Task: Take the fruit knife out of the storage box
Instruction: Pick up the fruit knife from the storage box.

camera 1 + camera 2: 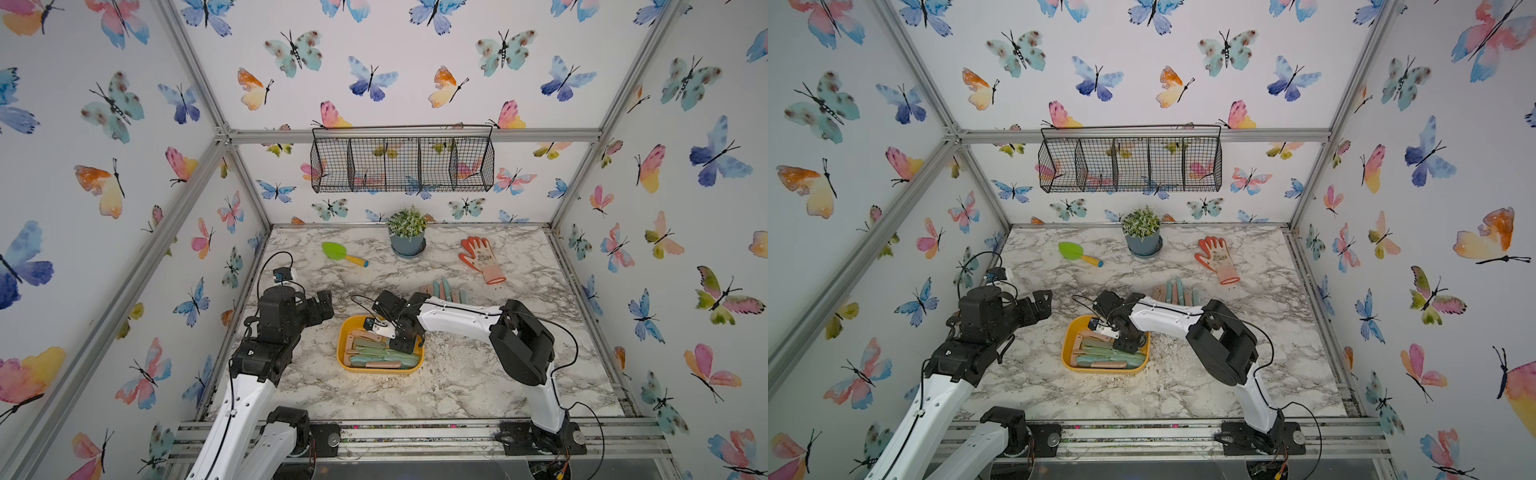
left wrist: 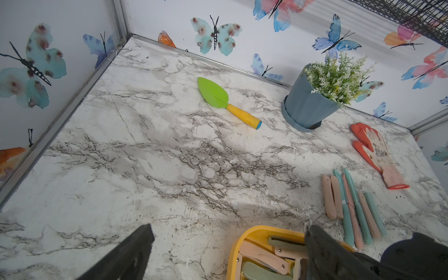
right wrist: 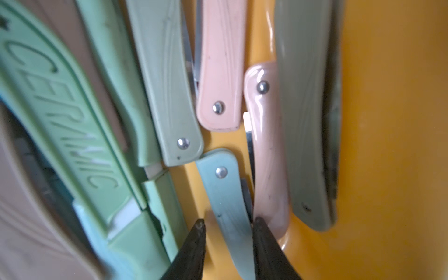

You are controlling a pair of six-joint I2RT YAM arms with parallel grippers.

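Observation:
The yellow-orange storage box sits on the marble table between the arms and holds several folded green, pink and blue knives. In the right wrist view a pale blue fruit knife lies on the box's yellow floor. My right gripper is down inside the box, part open around that knife's handle end, one finger on each side. In both top views the right gripper covers the box's far right part. My left gripper hovers left of the box, open and empty.
A row of knives lies on the table behind the box. Farther back are an orange glove, a potted plant and a green trowel. A black wire basket hangs on the back wall.

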